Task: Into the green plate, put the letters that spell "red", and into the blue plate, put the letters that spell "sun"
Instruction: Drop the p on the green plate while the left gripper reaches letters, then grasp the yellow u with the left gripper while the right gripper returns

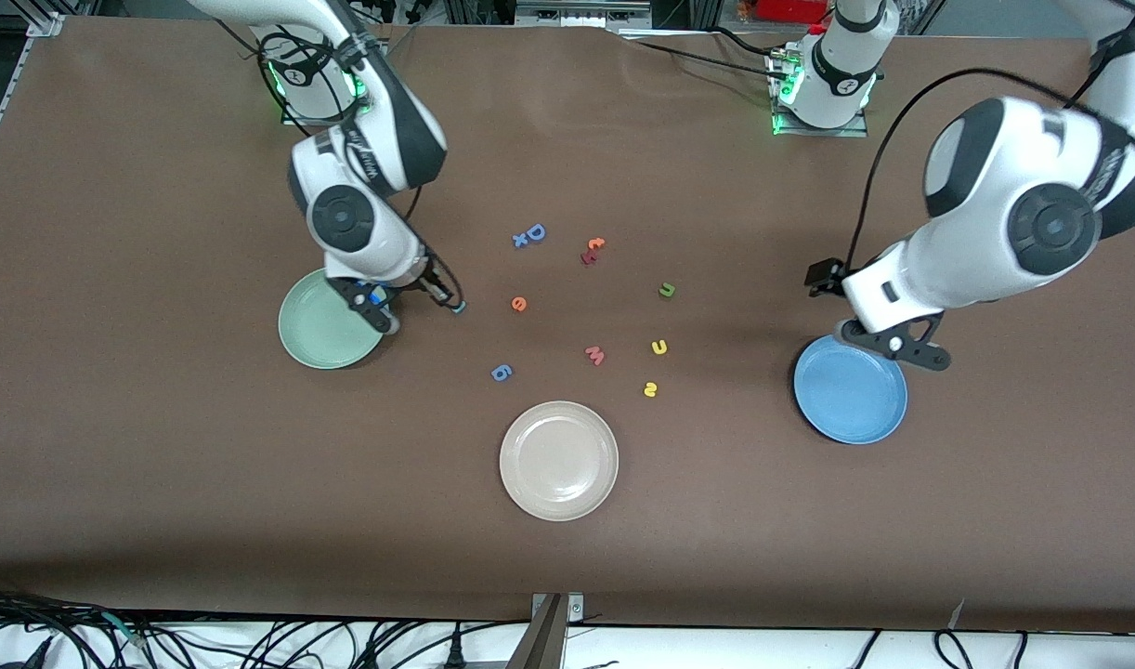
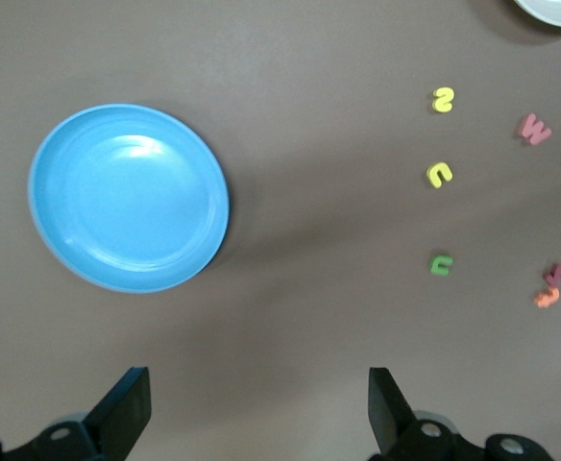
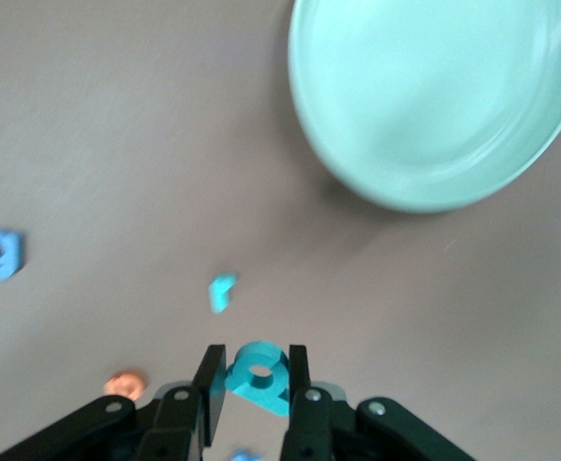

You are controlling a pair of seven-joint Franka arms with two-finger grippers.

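— What has the right gripper (image 3: 256,353) got?

— The teal "d" (image 3: 258,376). In the right wrist view its two fingers are pinched on the letter's sides and hold it off the table (image 1: 159,446). In the front view the gripper sits in the upper half of the frame, up in the air at the green plate's (image 1: 319,336) rim, on the edge facing the table's middle.

— Anything in that plate?

— No, nothing in it. The teal "r" (image 1: 458,307) lies flat on the table just beside the plate, between it and the orange "e" (image 1: 518,304), near the frame's centre. In the right wrist view the "r" shows just past the held "d", with the plate farther on.

— And the left gripper (image 2: 256,413)?

— Jaws spread wide, holding nothing. It hangs over the blue plate's (image 1: 851,400) rim, the part nearest the robots' bases. That plate holds nothing either.

— The "sun" letters?

— All on the table, well apart from the left gripper, in a loose column toward the frame's middle: the olive "n" (image 1: 666,291) highest, the yellow "u" (image 1: 658,347) below it, the yellow "s" (image 1: 650,389) lowest. The pink "w" (image 1: 594,355) lies beside the "u", and the beige plate (image 1: 558,492) sits in the lower middle, with a blue "g" (image 1: 501,373) just above it.
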